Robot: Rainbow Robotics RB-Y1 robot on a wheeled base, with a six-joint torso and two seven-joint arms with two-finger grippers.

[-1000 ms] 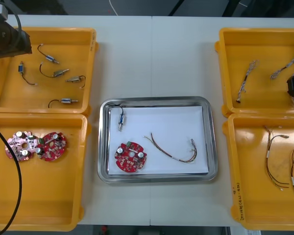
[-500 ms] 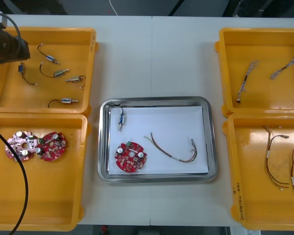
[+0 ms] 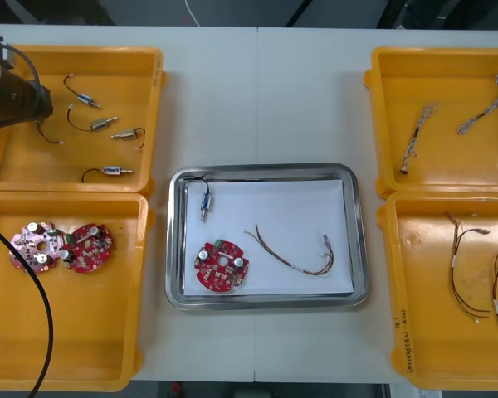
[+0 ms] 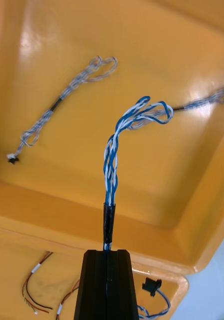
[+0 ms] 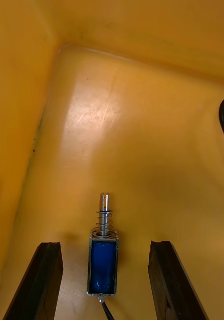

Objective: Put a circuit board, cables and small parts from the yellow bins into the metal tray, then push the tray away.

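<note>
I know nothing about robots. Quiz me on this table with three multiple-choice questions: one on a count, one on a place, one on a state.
1. Things lying in the metal tray: A) three B) one C) six.
2. The small metal part between the fingers of the left tool lies: A) in that tray B) in a yellow bin C) on the bare table.
3. The right tool is: A) open B) shut on nothing C) shut on a blue and white cable.

Answers:
1. A: a circuit board, a red and yellow cable and a second small metal part.
2. B: the bin's floor surrounds it.
3. C: the cable sticks out from between its closed fingers.
</note>
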